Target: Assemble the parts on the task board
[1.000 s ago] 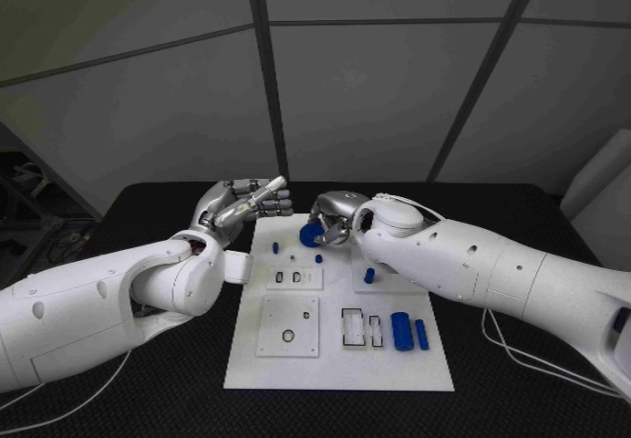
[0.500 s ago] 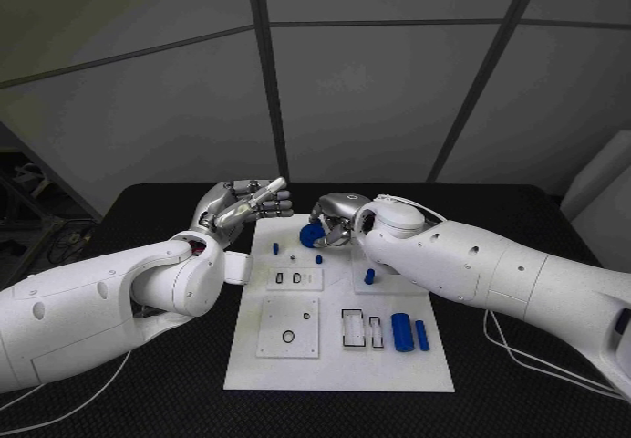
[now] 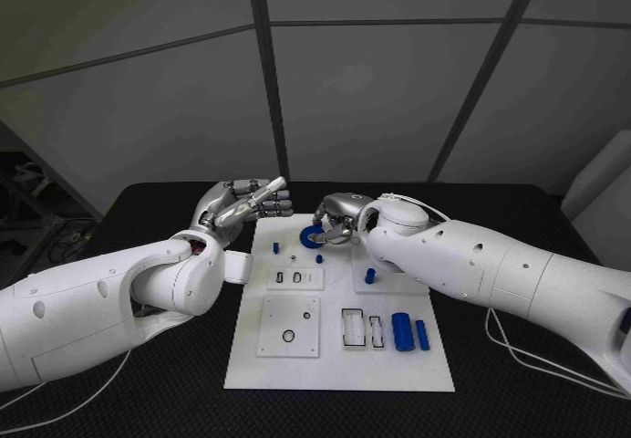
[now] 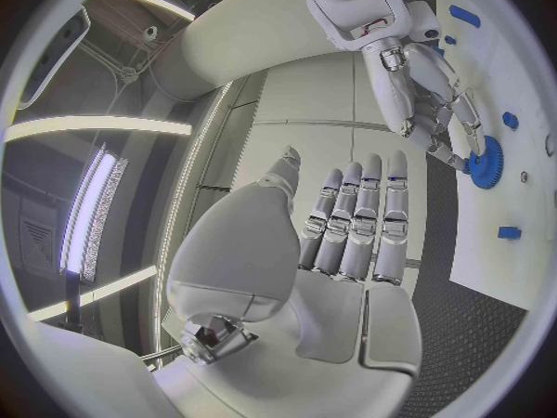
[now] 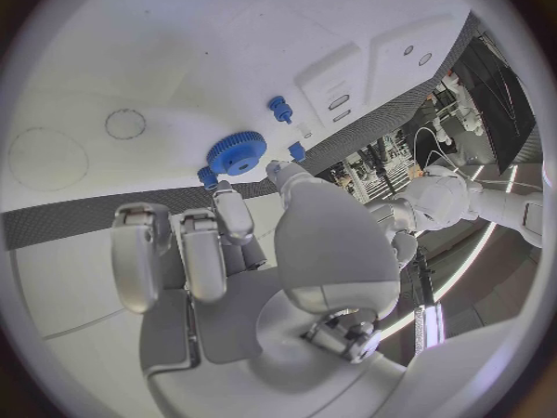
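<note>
1. Your right hand (image 3: 339,219) is at the 12 o'clock end of the task board (image 3: 339,365), its fingers (image 5: 231,215) at a blue gear (image 3: 312,236); the right wrist view shows the fingertips at the gear's toothed rim, the gear on the white plate.
2. Your left hand (image 3: 240,208) is raised over the black surface (image 3: 158,219) off the board's 11 o'clock corner, fingers straight and close together, holding nothing.
3. Around the gear you have a small blue peg (image 3: 275,247) at its 8 o'clock, another peg (image 3: 318,259) just at its 6 o'clock, and a third blue piece (image 3: 369,274) at its 4 o'clock, beside your right forearm.
4. At the board's 4 o'clock lie two blue cylinders, a thick one (image 3: 401,331) and a thin one (image 3: 421,335), beside rectangular slots (image 3: 353,328).
5. Your right arm's bulk covers the board's 2 o'clock edge.
</note>
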`<state>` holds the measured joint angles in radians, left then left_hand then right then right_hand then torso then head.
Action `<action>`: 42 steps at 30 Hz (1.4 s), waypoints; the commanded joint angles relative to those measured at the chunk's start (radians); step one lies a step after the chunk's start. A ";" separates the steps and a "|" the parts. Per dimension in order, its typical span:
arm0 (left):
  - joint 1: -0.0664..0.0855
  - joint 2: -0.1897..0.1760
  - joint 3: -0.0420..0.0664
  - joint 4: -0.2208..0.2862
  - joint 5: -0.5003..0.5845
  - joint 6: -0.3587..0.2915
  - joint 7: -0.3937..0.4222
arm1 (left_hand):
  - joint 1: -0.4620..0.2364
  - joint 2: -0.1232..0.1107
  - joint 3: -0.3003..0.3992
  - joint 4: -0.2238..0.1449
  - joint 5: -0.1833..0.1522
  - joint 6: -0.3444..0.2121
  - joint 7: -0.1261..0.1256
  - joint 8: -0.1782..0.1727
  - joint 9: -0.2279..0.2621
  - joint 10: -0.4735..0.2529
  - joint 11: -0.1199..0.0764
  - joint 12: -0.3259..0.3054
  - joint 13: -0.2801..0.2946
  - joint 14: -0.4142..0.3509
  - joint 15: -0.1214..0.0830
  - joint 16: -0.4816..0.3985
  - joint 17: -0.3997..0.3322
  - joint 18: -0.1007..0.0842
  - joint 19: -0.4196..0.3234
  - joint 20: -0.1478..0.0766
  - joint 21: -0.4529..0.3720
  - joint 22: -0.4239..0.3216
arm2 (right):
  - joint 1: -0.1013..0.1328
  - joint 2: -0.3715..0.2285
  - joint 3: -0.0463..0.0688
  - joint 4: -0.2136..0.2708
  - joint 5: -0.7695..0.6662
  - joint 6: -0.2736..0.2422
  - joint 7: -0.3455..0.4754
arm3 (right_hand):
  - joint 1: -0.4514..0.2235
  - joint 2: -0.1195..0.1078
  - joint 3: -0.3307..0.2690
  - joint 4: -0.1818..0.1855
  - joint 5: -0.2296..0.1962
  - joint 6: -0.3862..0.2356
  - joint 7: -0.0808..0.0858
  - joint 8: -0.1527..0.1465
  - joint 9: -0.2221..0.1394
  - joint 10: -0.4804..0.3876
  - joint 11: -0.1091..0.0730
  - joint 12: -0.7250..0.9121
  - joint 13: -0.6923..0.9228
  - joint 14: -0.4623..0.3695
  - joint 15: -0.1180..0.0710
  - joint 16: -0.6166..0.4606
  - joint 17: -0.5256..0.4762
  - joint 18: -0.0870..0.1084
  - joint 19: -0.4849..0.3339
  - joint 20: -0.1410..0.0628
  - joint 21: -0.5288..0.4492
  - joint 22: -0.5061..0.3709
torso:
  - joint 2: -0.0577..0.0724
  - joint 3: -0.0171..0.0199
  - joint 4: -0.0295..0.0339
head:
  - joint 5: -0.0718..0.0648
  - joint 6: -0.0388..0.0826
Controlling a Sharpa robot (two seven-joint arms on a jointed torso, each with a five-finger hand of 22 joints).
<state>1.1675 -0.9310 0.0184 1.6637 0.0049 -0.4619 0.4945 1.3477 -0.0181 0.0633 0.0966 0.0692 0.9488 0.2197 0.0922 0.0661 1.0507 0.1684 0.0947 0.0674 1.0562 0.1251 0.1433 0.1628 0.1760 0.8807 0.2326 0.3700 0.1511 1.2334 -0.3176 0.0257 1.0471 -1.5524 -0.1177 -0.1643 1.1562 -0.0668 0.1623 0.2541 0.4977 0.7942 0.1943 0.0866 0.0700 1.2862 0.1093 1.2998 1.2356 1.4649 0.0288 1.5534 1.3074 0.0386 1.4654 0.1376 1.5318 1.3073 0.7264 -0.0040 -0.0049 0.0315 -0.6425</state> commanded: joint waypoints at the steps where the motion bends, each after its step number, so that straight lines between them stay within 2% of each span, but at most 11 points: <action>1: 0.002 -0.001 0.001 0.000 -0.004 0.010 -0.001 | -0.002 0.008 -0.002 -0.005 -0.004 0.004 0.000 -0.005 0.000 0.002 0.001 -0.005 0.000 0.000 0.005 -0.007 0.002 0.006 -0.004 0.006 -0.007 -0.001 | 0.000 -0.005 -0.001 0.001 0.019 0.018 -0.009 | -0.011 0.000 0.000 0.005 0.007 0.006 -0.001 0.007 0.001 0.007 -0.001 0.007 0.002 0.099 0.006 0.006 0.236 -0.018 0.038 0.008 0.001 0.183 | -0.001 0.0000 -0.0004 | 0.000 -0.002; 5: 0.002 -0.001 0.001 0.000 -0.004 0.010 -0.001 | -0.004 0.010 -0.003 -0.004 -0.004 0.003 0.001 -0.006 -0.001 0.001 0.002 -0.007 0.000 0.000 0.005 -0.008 0.002 0.006 -0.005 0.006 -0.007 -0.002 | 0.000 -0.013 -0.001 0.007 0.020 -0.016 -0.003 | -0.012 -0.001 0.000 0.006 0.012 0.008 -0.001 0.007 0.001 0.010 -0.001 0.011 0.005 0.100 0.006 0.007 0.239 -0.019 0.039 0.008 0.002 0.185 | -0.001 0.0001 -0.0004 | 0.001 -0.002; 12: 0.002 -0.003 0.001 0.000 -0.004 0.011 -0.002 | -0.005 0.011 -0.004 -0.005 -0.004 0.002 0.002 -0.007 -0.001 -0.001 0.003 -0.008 0.000 0.000 0.005 -0.009 0.003 0.006 -0.006 0.006 -0.008 -0.002 | 0.000 -0.032 -0.001 0.024 0.036 -0.162 0.073 | 0.034 -0.010 0.017 -0.025 0.028 0.010 -0.003 0.005 0.000 0.012 -0.004 0.017 0.012 0.100 0.005 0.007 0.240 -0.019 0.040 0.007 0.002 0.186 | 0.000 0.0008 -0.0018 | 0.000 0.000; 15: 0.002 -0.004 0.001 -0.001 -0.004 0.011 -0.002 | -0.005 0.011 -0.004 -0.005 -0.004 0.002 0.002 -0.007 -0.001 -0.001 0.003 -0.008 0.000 0.000 0.005 -0.009 0.003 0.006 -0.006 0.006 -0.008 -0.002 | 0.000 -0.041 -0.001 0.032 0.079 -0.239 0.136 | 0.055 -0.012 0.028 -0.040 0.037 0.016 -0.004 0.005 0.000 0.011 -0.005 0.016 0.012 0.099 0.003 0.006 0.237 -0.018 0.038 0.006 0.001 0.184 | 0.000 0.0010 -0.0014 | -0.002 0.002; 19: 0.002 -0.006 0.001 -0.004 -0.004 0.011 -0.003 | -0.005 0.011 -0.004 -0.005 -0.004 0.002 0.002 -0.007 -0.001 -0.001 0.003 -0.008 0.000 0.000 0.005 -0.009 0.003 0.006 -0.006 0.006 -0.008 -0.002 | 0.000 -0.058 -0.001 0.044 0.187 -0.348 0.261 | 0.094 -0.016 0.048 -0.067 0.036 0.019 -0.010 0.003 0.000 0.007 -0.010 0.012 0.009 0.097 -0.001 0.002 0.229 -0.015 0.028 0.003 -0.005 0.173 | -0.002 0.0014 -0.0032 | -0.001 0.005; 23: 0.002 -0.007 0.001 -0.007 -0.004 0.012 -0.003 | -0.005 0.012 -0.004 -0.005 -0.004 0.001 0.003 -0.008 -0.001 -0.002 0.004 -0.009 0.000 -0.001 0.006 -0.010 0.003 0.006 -0.007 0.007 -0.008 -0.003 | 0.000 -0.091 -0.001 0.070 0.267 -0.391 0.329 | 0.118 -0.020 0.060 -0.087 0.020 0.029 -0.015 0.004 0.001 0.011 -0.015 0.013 0.011 0.098 -0.006 0.003 0.232 -0.016 0.029 -0.001 -0.005 0.174 | -0.003 0.0029 -0.0044 | -0.002 0.008; 27: 0.002 -0.007 0.001 -0.009 -0.004 0.013 -0.003 | -0.005 0.012 -0.004 -0.005 -0.004 0.001 0.003 -0.009 -0.001 -0.002 0.004 -0.009 0.000 -0.001 0.006 -0.010 0.003 0.006 -0.007 0.007 -0.009 -0.003 | 0.000 -0.146 -0.001 0.108 0.301 -0.377 0.323 | 0.138 -0.024 0.070 -0.105 -0.011 0.060 -0.015 0.013 0.005 0.015 -0.016 0.013 0.011 0.098 -0.008 0.003 0.232 -0.016 0.029 -0.004 -0.005 0.174 | -0.002 0.0007 -0.0027 | -0.010 0.012; 31: 0.002 -0.008 0.001 -0.010 -0.004 0.016 -0.004 | -0.004 0.012 -0.004 -0.005 -0.004 0.001 0.003 -0.009 -0.001 -0.002 0.004 -0.010 0.000 -0.001 0.006 -0.011 0.003 0.006 -0.008 0.007 -0.009 -0.003 | 0.001 -0.228 -0.001 0.157 0.321 -0.305 0.283 | 0.173 -0.028 0.084 -0.134 -0.062 0.096 -0.015 0.026 0.008 0.016 -0.017 0.011 0.010 0.097 -0.008 0.002 0.229 -0.016 0.030 -0.005 -0.005 0.175 | -0.005 0.0024 -0.0116 | -0.008 0.014; 34: 0.002 -0.009 0.001 -0.012 -0.005 0.019 -0.004 | -0.003 0.012 -0.004 -0.006 -0.003 0.002 0.002 -0.009 -0.001 -0.001 0.003 -0.009 0.000 -0.001 0.006 -0.011 0.004 0.005 -0.008 0.007 -0.009 -0.003 | 0.001 -0.300 -0.001 0.195 0.332 -0.252 0.264 | 0.199 -0.040 0.088 -0.157 -0.107 0.107 -0.016 0.027 0.006 0.011 -0.018 0.002 0.000 0.096 -0.009 -0.001 0.225 -0.015 0.028 -0.006 -0.006 0.172 | -0.006 0.0037 -0.0168 | -0.012 0.016; 39: 0.001 -0.010 0.001 -0.019 -0.016 0.027 -0.005 | 0.003 0.013 -0.005 -0.014 -0.004 0.011 -0.001 -0.007 0.001 0.011 0.000 -0.006 0.002 0.004 0.004 -0.013 0.008 0.006 -0.011 0.007 -0.010 -0.005 | 0.001 -0.406 -0.001 0.236 0.361 -0.196 0.273 | 0.219 -0.055 0.087 -0.176 -0.138 0.107 -0.021 0.021 0.002 -0.008 -0.022 -0.021 -0.025 0.092 -0.012 -0.008 0.210 -0.011 0.013 -0.008 -0.016 0.155 | -0.007 0.0060 -0.0251 | -0.015 0.018; 42: 0.001 -0.008 0.001 -0.024 -0.025 0.032 -0.006 | 0.007 0.013 -0.006 -0.021 -0.004 0.020 -0.005 -0.006 0.001 0.029 -0.005 0.000 0.005 0.015 0.000 -0.011 0.013 0.007 -0.010 0.005 -0.010 -0.005 | 0.001 -0.451 -0.002 0.240 0.384 -0.178 0.280 | 0.223 -0.060 0.084 -0.181 -0.144 0.107 -0.023 0.019 0.002 -0.015 -0.024 -0.030 -0.034 0.089 -0.013 -0.014 0.199 -0.008 0.002 -0.009 -0.023 0.142 | -0.007 0.0076 -0.0284 | -0.019 0.020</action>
<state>1.1675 -0.9402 0.0182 1.6404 0.0003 -0.4521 0.4869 1.3489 -0.0089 0.0573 0.0815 0.0692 0.9617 0.2139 0.0891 0.0661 1.0736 0.1645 0.0909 0.0720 1.0661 0.1262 0.1354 0.1748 0.1760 0.8770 0.2363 0.3661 0.1471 1.2323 -0.7648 0.0239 1.2828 -1.2213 -0.3565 0.1054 1.3718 -0.1290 0.2470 0.0802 0.3573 0.8966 0.1753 0.1099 0.0727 1.2788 0.0839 1.2737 1.2030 1.4651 0.0210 1.5447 1.3079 0.0385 1.4654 0.1374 1.5128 1.3073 0.7199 0.0014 -0.0276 0.0147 -0.6232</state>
